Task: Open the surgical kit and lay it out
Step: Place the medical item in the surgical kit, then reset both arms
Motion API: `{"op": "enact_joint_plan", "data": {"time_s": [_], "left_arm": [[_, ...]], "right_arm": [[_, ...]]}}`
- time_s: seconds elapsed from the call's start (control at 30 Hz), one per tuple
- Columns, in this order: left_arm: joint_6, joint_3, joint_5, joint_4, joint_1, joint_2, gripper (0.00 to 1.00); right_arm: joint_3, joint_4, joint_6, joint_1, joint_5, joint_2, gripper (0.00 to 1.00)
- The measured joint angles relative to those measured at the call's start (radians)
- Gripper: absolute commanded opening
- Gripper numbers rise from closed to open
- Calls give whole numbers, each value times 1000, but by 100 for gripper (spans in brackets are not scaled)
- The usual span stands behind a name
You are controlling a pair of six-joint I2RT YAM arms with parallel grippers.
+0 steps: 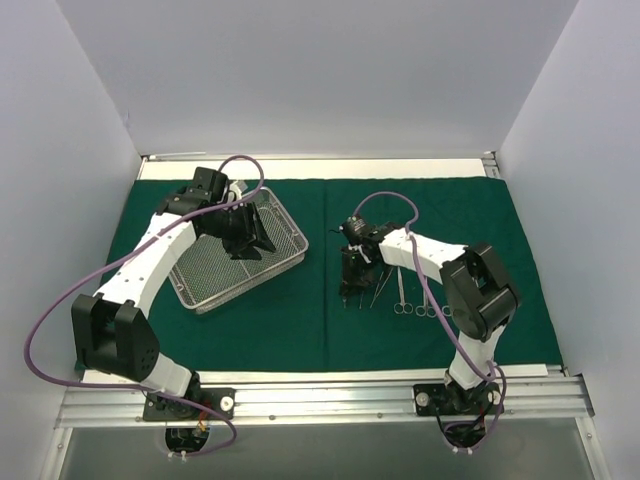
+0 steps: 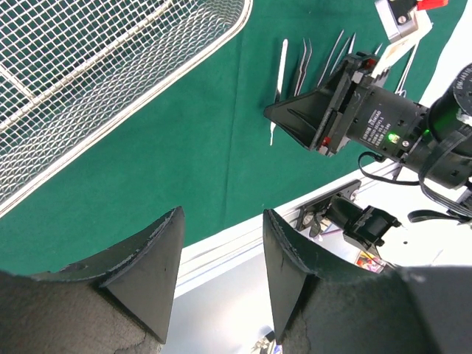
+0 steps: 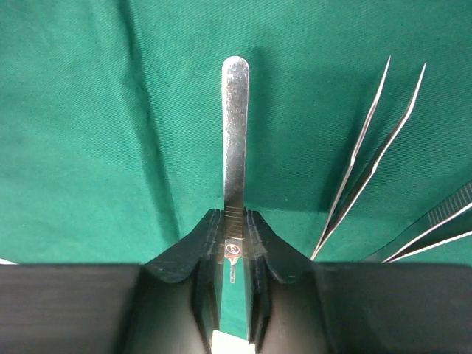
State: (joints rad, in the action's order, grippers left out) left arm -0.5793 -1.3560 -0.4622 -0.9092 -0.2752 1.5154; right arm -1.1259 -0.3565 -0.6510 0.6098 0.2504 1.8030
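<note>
My left claw (image 1: 250, 243) hangs open over the wire tray (image 1: 205, 278), nothing between its fingers. The tray sits on the left half of the green cloth (image 1: 300, 330). Further right, my right claw (image 3: 234, 221) is clamped on a flat steel handle (image 3: 235, 125) - just left of the tweezers (image 3: 365, 155), with scissors (image 1: 402, 306) beyond.

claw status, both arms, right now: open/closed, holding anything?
Left claw: open, holding nothing.
Right claw: closed on a slim steel instrument.
</note>
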Motion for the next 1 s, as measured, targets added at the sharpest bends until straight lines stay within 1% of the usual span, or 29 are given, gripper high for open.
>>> {"op": "enact_joint_plan", "data": {"time_s": [0.17,0.3,0.47,0.53,0.57,0.6,0.63,0.67,0.7,0.77,0.83,0.9,1.0], "left_arm": [[0,11,-8,3,5,-4,55],[-1,27,-14,4,9,-16,55],[-1,36,-14,4,9,-42,56],[0,38,-14,4,9,-60,58],[0,41,-18,6,9,-72,61],[0,47,-23,10,9,-86,62],[0,60,-29,25,9,-103,64],[-2,78,-37,41,10,-125,72],[-3,106,-47,67,10,-153,93],[-26,194,-67,143,10,-225,94],[-59,294,-85,222,9,-305,94],[-95,400,-98,313,8,-389,94],[-156,546,-110,439,8,-497,94]], "right_arm": [[0,-2,1,2,-11,17,27],[0,-3,0,8,-18,26,38],[-7,-27,0,26,-48,18,46],[-31,-72,2,35,-77,12,57],[-47,-91,6,43,-97,5,77],[-64,-105,5,51,-117,-6,99],[-78,-114,10,60,-134,-24,100],[-87,-116,18,69,-153,-47,100],[-89,-113,23,79,-174,-77,100],[-73,-90,21,98,-214,-153,100],[-8,-21,21,123,-264,-270,100],[100,67,17,142,-312,-396,100],[298,198,-1,165,-337,-563,100]]}}
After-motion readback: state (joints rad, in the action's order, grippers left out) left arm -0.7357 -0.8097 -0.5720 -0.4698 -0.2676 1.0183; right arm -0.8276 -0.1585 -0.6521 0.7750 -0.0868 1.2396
